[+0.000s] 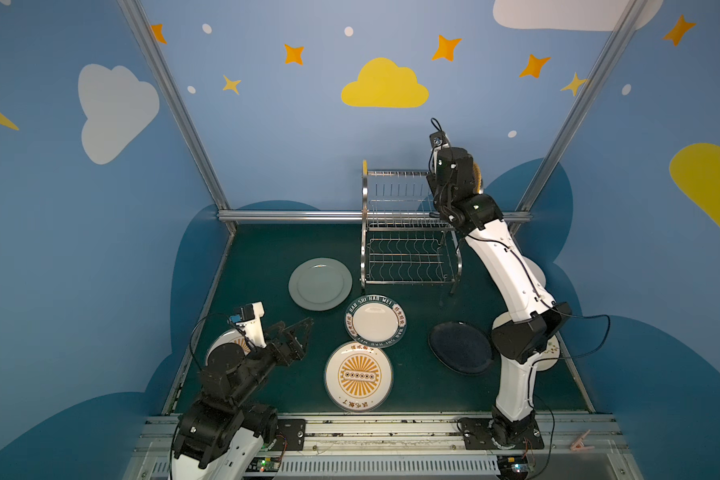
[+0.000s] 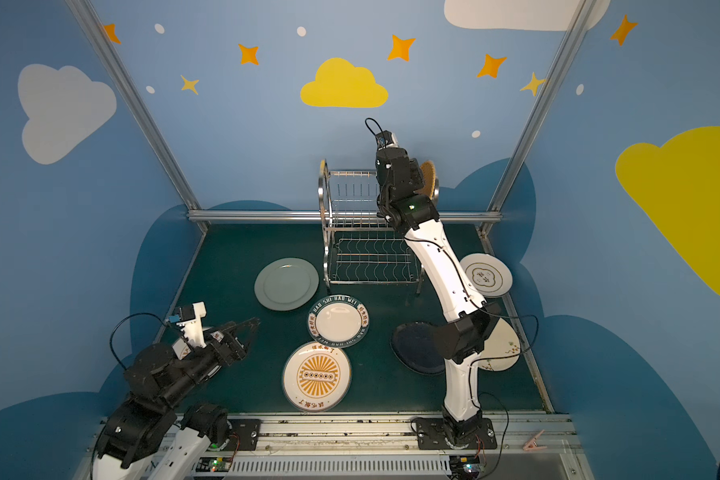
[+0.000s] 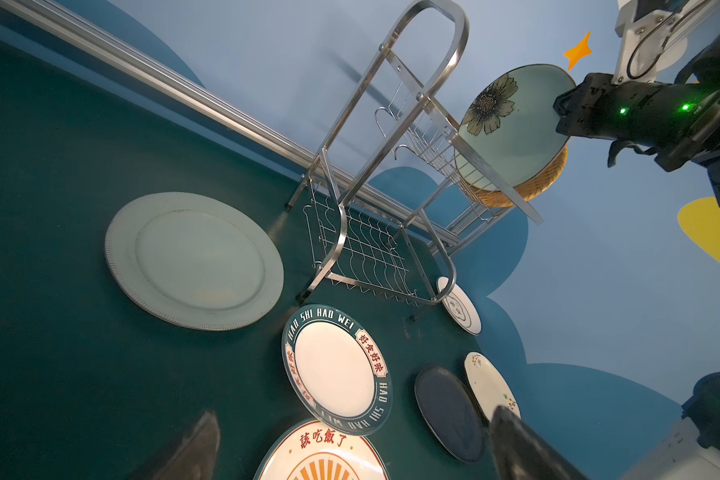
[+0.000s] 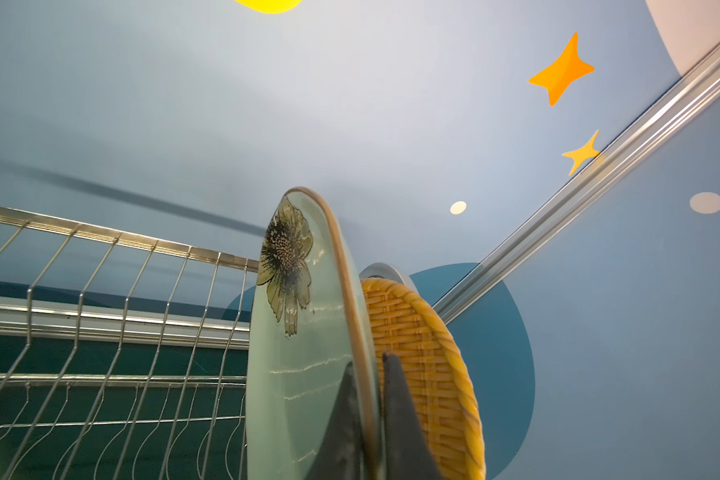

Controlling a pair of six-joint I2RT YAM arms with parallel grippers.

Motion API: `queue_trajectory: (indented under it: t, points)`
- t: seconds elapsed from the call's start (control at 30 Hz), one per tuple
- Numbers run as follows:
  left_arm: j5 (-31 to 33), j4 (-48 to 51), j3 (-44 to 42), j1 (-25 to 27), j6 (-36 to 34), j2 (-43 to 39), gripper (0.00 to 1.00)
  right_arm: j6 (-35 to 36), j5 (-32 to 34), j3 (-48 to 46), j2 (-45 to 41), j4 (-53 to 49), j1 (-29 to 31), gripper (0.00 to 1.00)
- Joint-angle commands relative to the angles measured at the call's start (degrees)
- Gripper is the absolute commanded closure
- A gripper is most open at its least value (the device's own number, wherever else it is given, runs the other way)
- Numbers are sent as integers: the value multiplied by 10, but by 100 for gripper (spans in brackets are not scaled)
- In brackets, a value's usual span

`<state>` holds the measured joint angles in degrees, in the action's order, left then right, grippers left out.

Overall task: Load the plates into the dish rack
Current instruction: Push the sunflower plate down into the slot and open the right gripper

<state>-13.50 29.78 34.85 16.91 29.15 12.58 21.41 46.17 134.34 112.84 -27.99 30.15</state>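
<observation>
In both top views my right arm [image 1: 504,266] reaches to the right end of the dish rack [image 1: 408,249], at its upper tier, fingers hidden behind the wrist. The left gripper [image 1: 298,328] is held well above the table, jaws spread wide and empty. The grey-green plate [image 1: 320,284], lettered plate [image 1: 375,322], sunburst plate [image 1: 358,376] and black plate [image 1: 460,348] lie flat on the table [image 1: 275,249], not yet loaded.

From the left wrist, the right gripper [image 3: 566,112] pinches the floral plate [image 3: 512,133] on edge at the upper tier, just beside the woven plate [image 3: 528,189].

From the right wrist, both fingers clamp that rim. I judge I'm slotting this plate, though I can't tell whether it is seated. Next I should ease it down between the wires, release, then lift clear without nudging the woven plate.
</observation>
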Motion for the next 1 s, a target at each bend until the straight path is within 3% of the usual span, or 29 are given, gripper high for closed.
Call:
queue_trajectory:
  t: [0.0,0.6,0.97]
  points:
    - [-6,-12,-5,1,-9,-2,0,12,36,-10,-31,41,-6,100]
    - [-4,-11,-5,1,-9,-1,0,-28,45,-83,-75,32,-6,100]
    - [-1,-9,-5,1,-9,-1,0,-73,65,-33,-41,-27,-4,100]
